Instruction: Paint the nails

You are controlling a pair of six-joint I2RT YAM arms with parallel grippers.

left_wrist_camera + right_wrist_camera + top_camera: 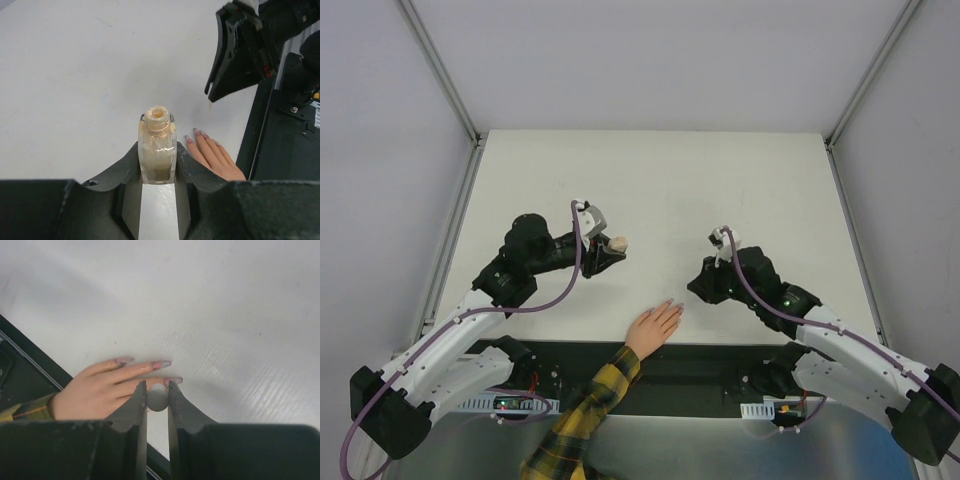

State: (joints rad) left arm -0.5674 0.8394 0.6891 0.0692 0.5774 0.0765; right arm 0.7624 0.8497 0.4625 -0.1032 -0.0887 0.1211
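Two claws: left claw (157, 150) clamped bottle (157, 131); right claw (158, 386) pinched grey knob (158, 399).
Nails (161, 364): lay just beyond right claw's tips.
Surface: white table (720, 190), pale walls (650, 60).

The tabletop (720, 180) is plain white, with a black strip (700, 362) along its six o'clock edge. The hand (653, 328) is light-skinned, its nails (161, 364) a pale pinkish lilac, and the sleeve (585, 410) is yellow-and-black plaid. The bottle (157, 150) in the left gripper (607, 254) is clear glass filled with creamy beige. Both grippers are matt black, and the right gripper (158, 387) carries a small grey round knob (158, 398). The arms (450, 345) are white and black, with purple cables (555, 297) looped along them.
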